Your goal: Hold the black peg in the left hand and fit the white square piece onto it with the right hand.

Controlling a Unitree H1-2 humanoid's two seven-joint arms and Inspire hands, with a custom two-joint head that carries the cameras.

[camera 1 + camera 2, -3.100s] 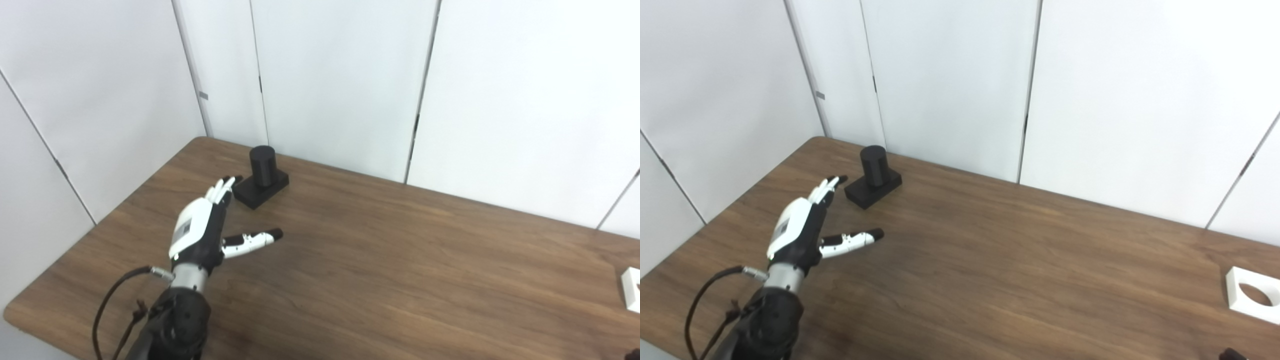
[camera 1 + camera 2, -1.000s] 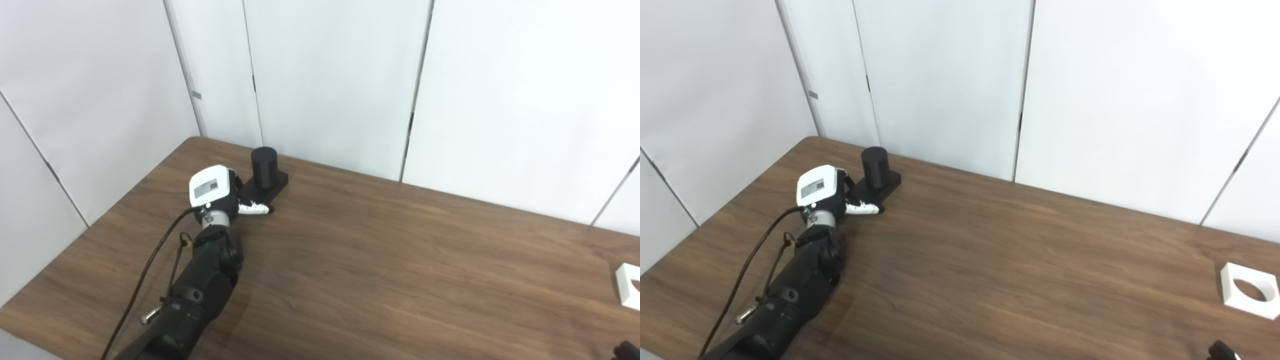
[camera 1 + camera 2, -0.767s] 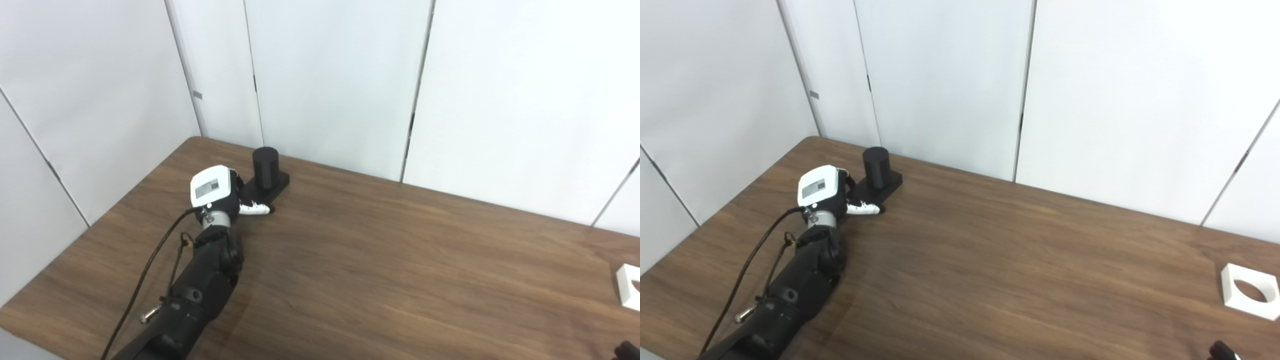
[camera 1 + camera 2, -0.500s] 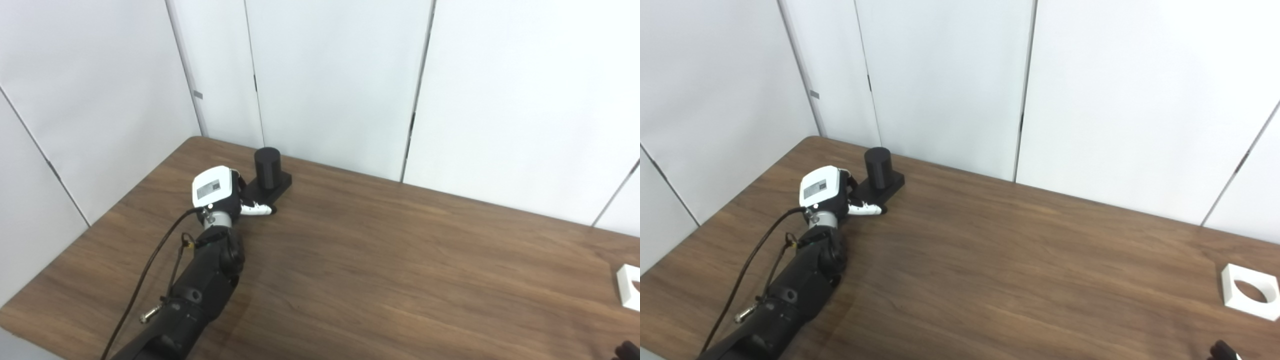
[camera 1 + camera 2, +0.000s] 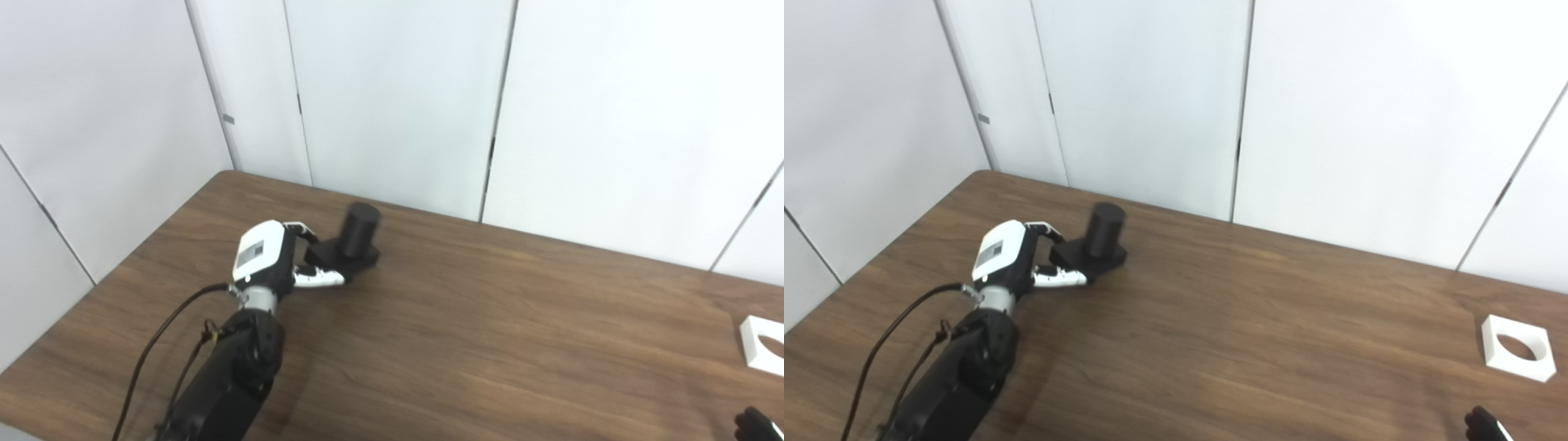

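Note:
The black peg (image 5: 359,222), a round post on a square black base, is at the back left of the brown table (image 5: 490,343). My left hand (image 5: 267,257) is shut on the base, with fingers over its far side and the thumb along its near edge. The peg looks slightly blurred and tilted. The white square piece (image 5: 1516,348) with a round hole lies flat at the far right edge of the table. Of my right hand (image 5: 1486,425) only dark tips show at the bottom right corner, short of the white piece.
White wall panels (image 5: 398,98) stand close behind the table's back edge and along its left side. A black cable (image 5: 159,331) loops beside my left forearm. Bare wood stretches between the peg and the white piece.
My left hand has closed on the peg's base and drawn it right and toward me, away from the back corner. The camera has also shifted slightly. The white piece has stayed put.

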